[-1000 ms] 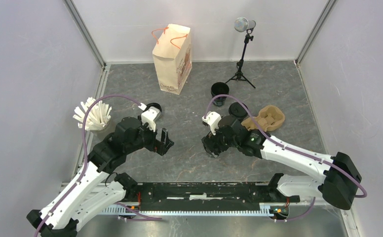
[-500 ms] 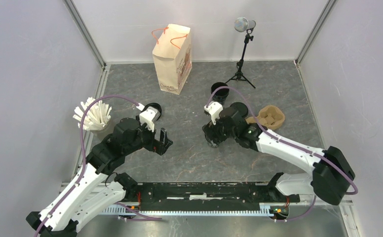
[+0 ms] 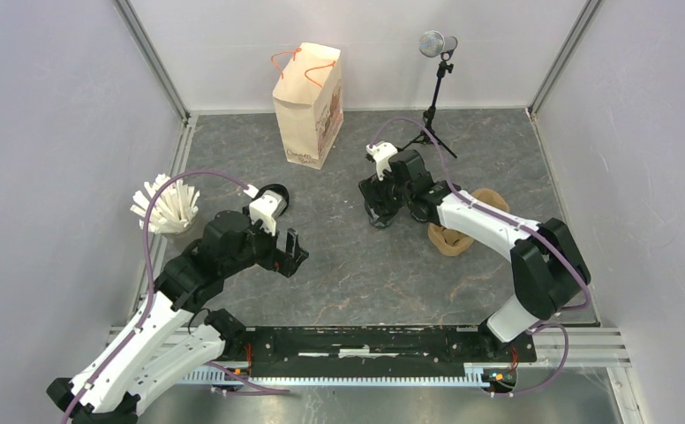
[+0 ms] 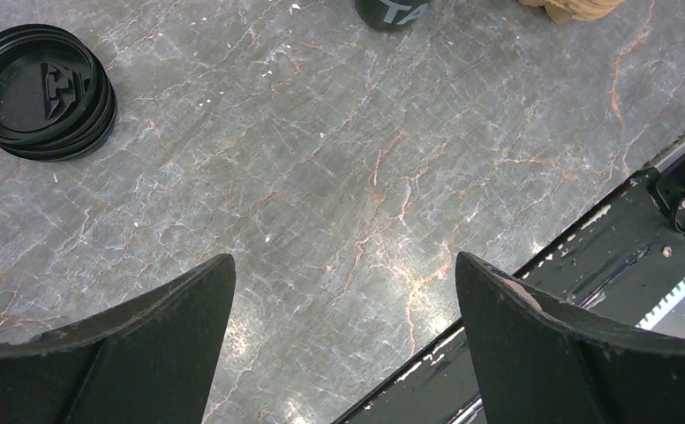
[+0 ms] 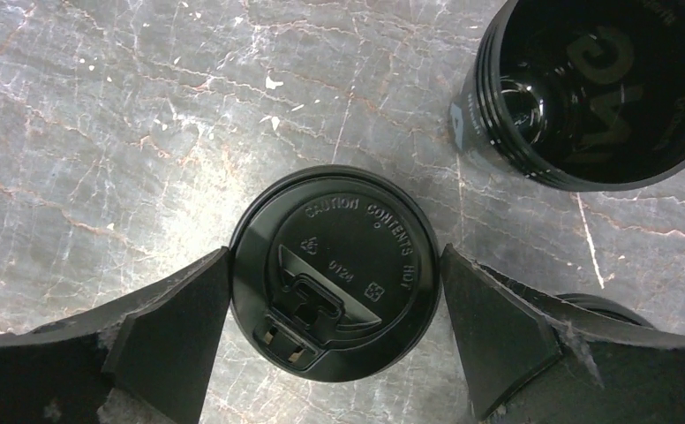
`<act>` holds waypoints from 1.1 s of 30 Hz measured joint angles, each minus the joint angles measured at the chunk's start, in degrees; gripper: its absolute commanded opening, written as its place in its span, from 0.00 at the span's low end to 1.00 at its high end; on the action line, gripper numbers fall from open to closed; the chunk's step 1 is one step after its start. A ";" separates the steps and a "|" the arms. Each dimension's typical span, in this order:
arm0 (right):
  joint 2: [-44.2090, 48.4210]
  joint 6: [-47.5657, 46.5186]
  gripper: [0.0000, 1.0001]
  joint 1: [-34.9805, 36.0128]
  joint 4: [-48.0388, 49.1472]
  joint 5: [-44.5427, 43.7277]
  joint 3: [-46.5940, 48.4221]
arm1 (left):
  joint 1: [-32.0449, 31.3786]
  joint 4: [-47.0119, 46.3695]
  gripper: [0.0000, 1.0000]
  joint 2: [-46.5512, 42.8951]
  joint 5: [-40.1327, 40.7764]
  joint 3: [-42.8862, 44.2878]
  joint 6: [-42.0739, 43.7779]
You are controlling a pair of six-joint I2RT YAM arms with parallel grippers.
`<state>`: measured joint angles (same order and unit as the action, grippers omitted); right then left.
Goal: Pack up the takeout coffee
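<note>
The right arm has swung out from the near middle of the table (image 3: 348, 283) towards the far middle, and its forearm now crosses over the brown cup carrier (image 3: 449, 240). The left arm has not moved.

From above, the right gripper (image 3: 381, 212) points down, near the foot of the microphone stand (image 3: 434, 97). The left gripper (image 3: 295, 252) hangs over bare table left of centre. A stack of lids (image 3: 276, 191) lies just beyond it. A bunch of white sticks (image 3: 164, 205) stands by the left wall. The paper bag (image 3: 308, 110) stands upright at the far wall.

In the left wrist view the two fingers (image 4: 145, 344) stand wide apart with only bare table between them. The stack of lids lies at the upper left, well apart from them. The lower wall of a black cup (image 4: 392, 11) shows at the top edge.

In the right wrist view a lidded cup (image 5: 334, 274) stands upright between the fingers (image 5: 171, 336). The jaws are spread wide, and both tips are beside the lid's rim, one on each side, not clamping it. An open cup (image 5: 599, 88), without a lid, stands just beside it at the upper right, not touching.
</note>
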<state>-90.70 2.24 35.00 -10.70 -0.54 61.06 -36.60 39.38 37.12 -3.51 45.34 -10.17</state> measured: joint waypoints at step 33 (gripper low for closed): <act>34.34 3.63 0.97 2.03 -6.29 6.12 -12.00 | 3.67 -1.60 0.87 17.99 14.49 15.96 -2.95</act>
<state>-56.36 5.87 37.04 -16.99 5.58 49.06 -32.93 37.78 55.11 10.98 61.30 -13.13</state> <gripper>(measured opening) 0.976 0.898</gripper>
